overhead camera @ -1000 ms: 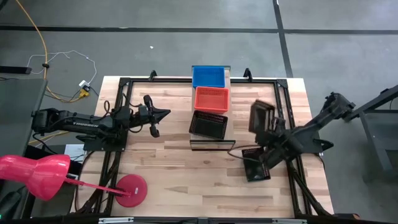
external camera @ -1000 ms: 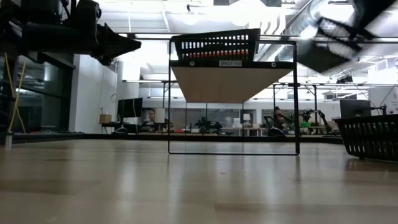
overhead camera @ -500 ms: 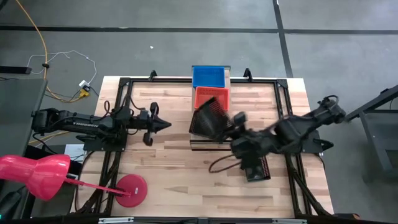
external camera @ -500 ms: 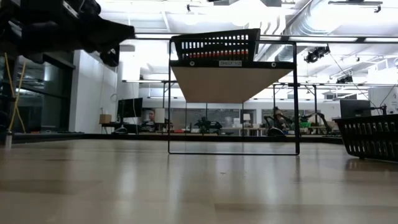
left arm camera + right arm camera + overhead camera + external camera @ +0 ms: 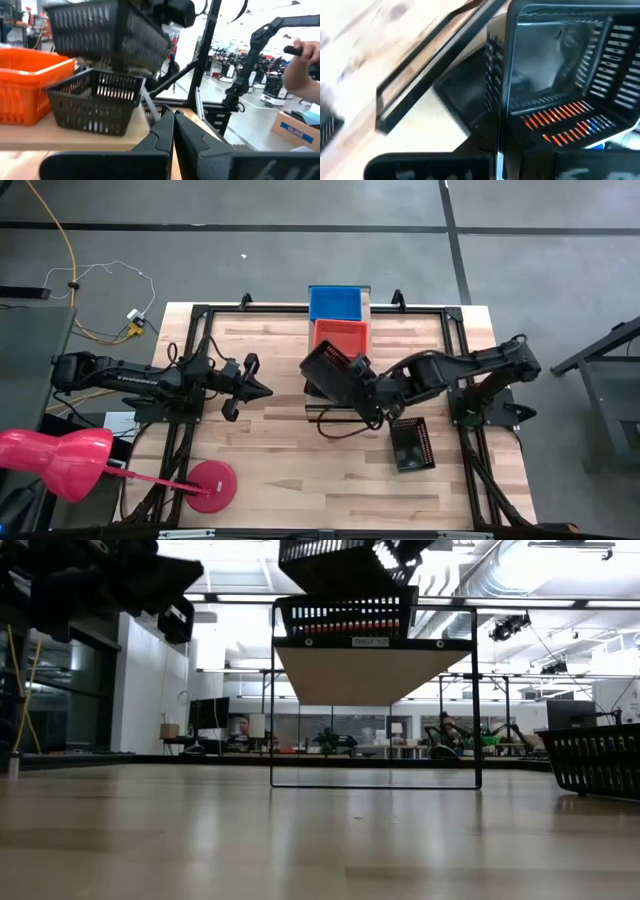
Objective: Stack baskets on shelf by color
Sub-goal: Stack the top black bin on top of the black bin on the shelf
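The shelf (image 5: 340, 412) stands mid-table and carries a blue basket (image 5: 335, 302), a red-orange basket (image 5: 341, 336) and a black basket (image 5: 345, 612) in a row. My right gripper (image 5: 368, 392) is shut on a second black basket (image 5: 333, 370), which it holds just above the shelved black one (image 5: 95, 102). In the low view the held basket (image 5: 335, 555) hovers clear of it. A third black basket (image 5: 410, 443) rests by its bottom on the table to the shelf's right. My left gripper (image 5: 255, 388) is shut, empty, and waits left of the shelf. My right gripper holds the black basket by one side wall at its rim (image 5: 498, 107), pinched with one finger inside and one outside. The fingers come slanting from the table's right. The basket is lifted clear and tilted, above the shelved black basket.
A pink lamp-shaped object (image 5: 60, 458) with a red round base (image 5: 210, 485) sits at the table's near left corner. Black frame rails (image 5: 195, 360) run along the table's left and right sides. A person's hand (image 5: 305, 50) shows far off in the left wrist view.
My right gripper has carried the black basket from the table's right side toward the left, to a spot over the shelf's black basket. The basket has turned about on the way. My left gripper has shifted slightly toward the near edge.
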